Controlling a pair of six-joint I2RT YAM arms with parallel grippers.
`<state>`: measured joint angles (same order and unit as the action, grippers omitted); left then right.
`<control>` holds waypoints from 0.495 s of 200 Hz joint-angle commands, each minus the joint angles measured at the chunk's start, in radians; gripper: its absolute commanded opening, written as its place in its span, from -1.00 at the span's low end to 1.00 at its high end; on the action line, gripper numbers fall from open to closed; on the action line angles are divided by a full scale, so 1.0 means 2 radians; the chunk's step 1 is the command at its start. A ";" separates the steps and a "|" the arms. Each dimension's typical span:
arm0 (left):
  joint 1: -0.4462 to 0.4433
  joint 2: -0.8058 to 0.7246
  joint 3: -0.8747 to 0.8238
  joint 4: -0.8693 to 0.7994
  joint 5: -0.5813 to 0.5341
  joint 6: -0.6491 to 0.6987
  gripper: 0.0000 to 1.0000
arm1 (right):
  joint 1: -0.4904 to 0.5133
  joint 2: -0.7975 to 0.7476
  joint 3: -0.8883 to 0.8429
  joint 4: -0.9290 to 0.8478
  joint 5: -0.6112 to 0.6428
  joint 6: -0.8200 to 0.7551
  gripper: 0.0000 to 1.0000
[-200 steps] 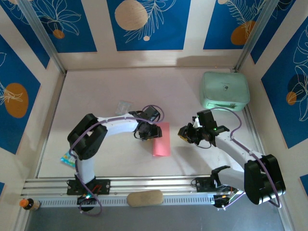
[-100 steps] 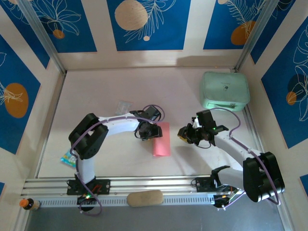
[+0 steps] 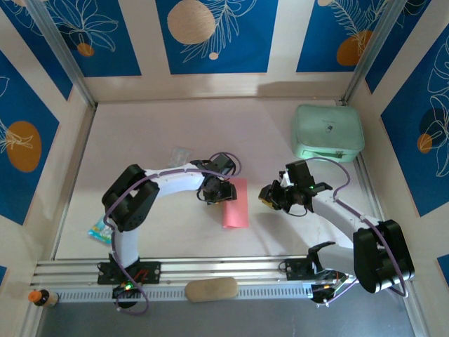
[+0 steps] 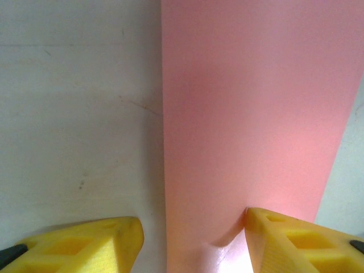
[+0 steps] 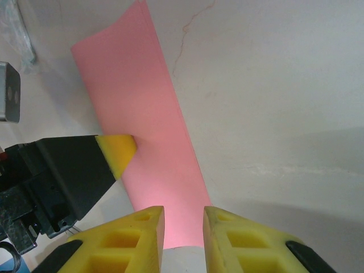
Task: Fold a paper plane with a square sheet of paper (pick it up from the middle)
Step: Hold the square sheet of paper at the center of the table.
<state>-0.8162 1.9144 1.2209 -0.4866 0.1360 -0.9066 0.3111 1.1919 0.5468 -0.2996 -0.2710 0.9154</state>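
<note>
Holding my left claw (image 4: 193, 224) spread across left edge of pink sheet (image 3: 236, 203), one tip pressing; nothing moved past sec, so crease prob setting. Right claw (image 5: 183, 219) near-shut, empty, beside sheet.

The sheet of paper (image 3: 236, 203) is plain salmon pink on the off-white desk (image 3: 154, 133), the case (image 3: 327, 132) mint green, the oblong pad (image 3: 211, 288) tan, the wall panels (image 3: 214, 35) deep blue with white leaf outlines and orange discs, and the left tool (image 4: 193, 239) and right tool (image 5: 183, 227) yellow-fingered.

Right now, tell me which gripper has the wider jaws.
The left gripper: its fingers spread wide over the pink paper; the right gripper's sit close together.
</note>
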 commanded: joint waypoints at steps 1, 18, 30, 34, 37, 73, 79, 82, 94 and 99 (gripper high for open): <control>0.005 0.042 -0.012 0.000 -0.047 0.018 0.13 | 0.000 0.003 -0.004 -0.003 -0.013 -0.009 -0.51; 0.004 0.039 -0.017 0.001 -0.049 0.018 0.12 | 0.000 0.004 -0.002 -0.005 -0.011 -0.010 -0.51; 0.005 0.038 -0.022 0.003 -0.050 0.017 0.12 | 0.000 0.003 0.000 -0.009 -0.008 -0.010 -0.51; 0.004 0.038 -0.023 0.003 -0.050 0.017 0.12 | 0.000 0.003 0.000 -0.010 -0.006 -0.010 -0.51; 0.004 0.038 -0.023 0.003 -0.051 0.017 0.12 | 0.000 0.003 -0.002 -0.010 -0.006 -0.010 -0.52; 0.005 0.041 -0.019 0.003 -0.054 0.013 0.13 | 0.000 0.002 -0.004 -0.010 -0.007 -0.010 -0.51; 0.004 0.042 -0.019 0.006 -0.053 0.014 0.13 | 0.000 0.002 -0.004 -0.010 -0.006 -0.010 -0.52; 0.004 0.041 -0.019 0.006 -0.052 0.015 0.13 | 0.000 0.002 -0.004 -0.010 -0.006 -0.010 -0.51; 0.004 0.044 -0.016 0.005 -0.052 0.018 0.13 | 0.000 0.003 -0.003 -0.009 -0.006 -0.010 -0.51; 0.004 0.046 -0.015 0.002 -0.053 0.019 0.13 | 0.000 0.004 -0.003 -0.009 -0.006 -0.011 -0.51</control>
<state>-0.8162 1.9148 1.2221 -0.4873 0.1337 -0.9066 0.3111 1.1950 0.5468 -0.3012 -0.2722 0.9119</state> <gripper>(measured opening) 0.565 0.245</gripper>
